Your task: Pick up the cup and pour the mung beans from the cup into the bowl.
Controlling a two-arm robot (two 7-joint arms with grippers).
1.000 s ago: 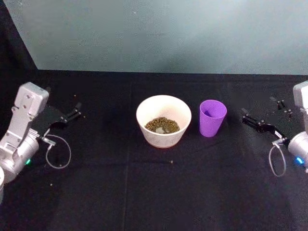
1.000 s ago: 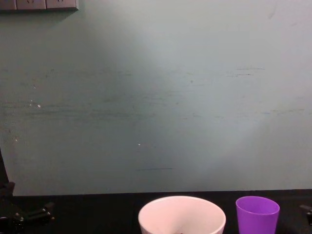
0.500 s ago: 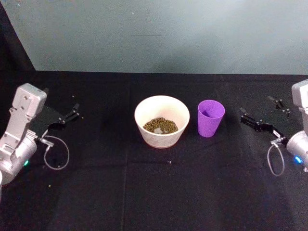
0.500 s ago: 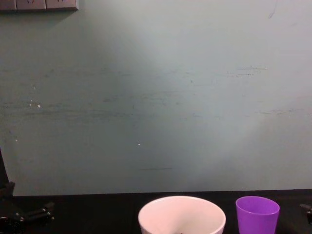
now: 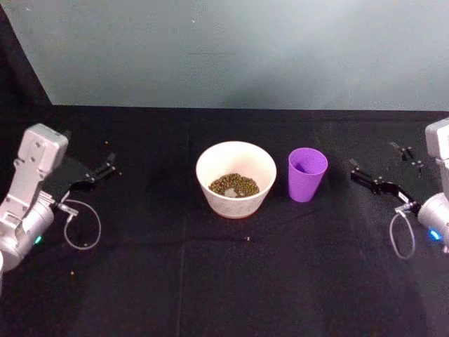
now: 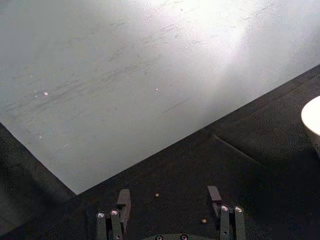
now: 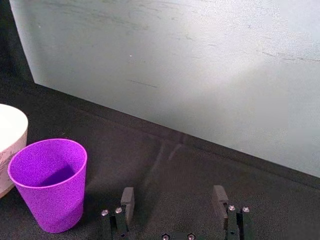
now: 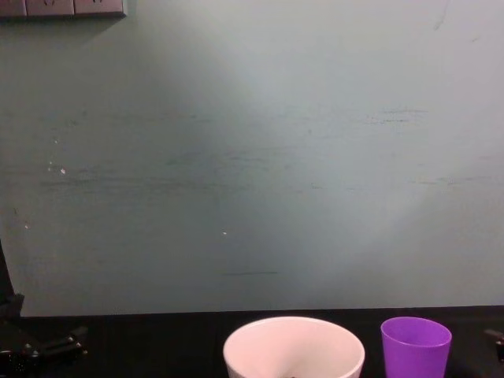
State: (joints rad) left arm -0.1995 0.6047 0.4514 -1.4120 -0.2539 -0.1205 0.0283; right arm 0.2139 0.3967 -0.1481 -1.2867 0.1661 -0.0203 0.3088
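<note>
The purple cup [image 5: 307,173] stands upright on the black cloth, just right of the white bowl [image 5: 236,203]. A heap of mung beans [image 5: 234,185] lies in the bowl's bottom. In the right wrist view the cup [image 7: 49,184] looks empty inside and the bowl's rim [image 7: 15,131] shows beside it. My right gripper [image 5: 382,165] hovers open to the right of the cup, apart from it, with nothing between its fingers [image 7: 127,197]. Far to the left of the bowl, my left gripper [image 5: 104,165] is open too, its fingers [image 6: 123,197] holding nothing.
A pale teal wall [image 5: 231,49] closes the table's far edge. A few stray beans lie on the cloth [image 5: 247,239], some near the left gripper [image 6: 157,195]. In the chest view the bowl [image 8: 294,346] and cup [image 8: 416,346] stand at the bottom edge.
</note>
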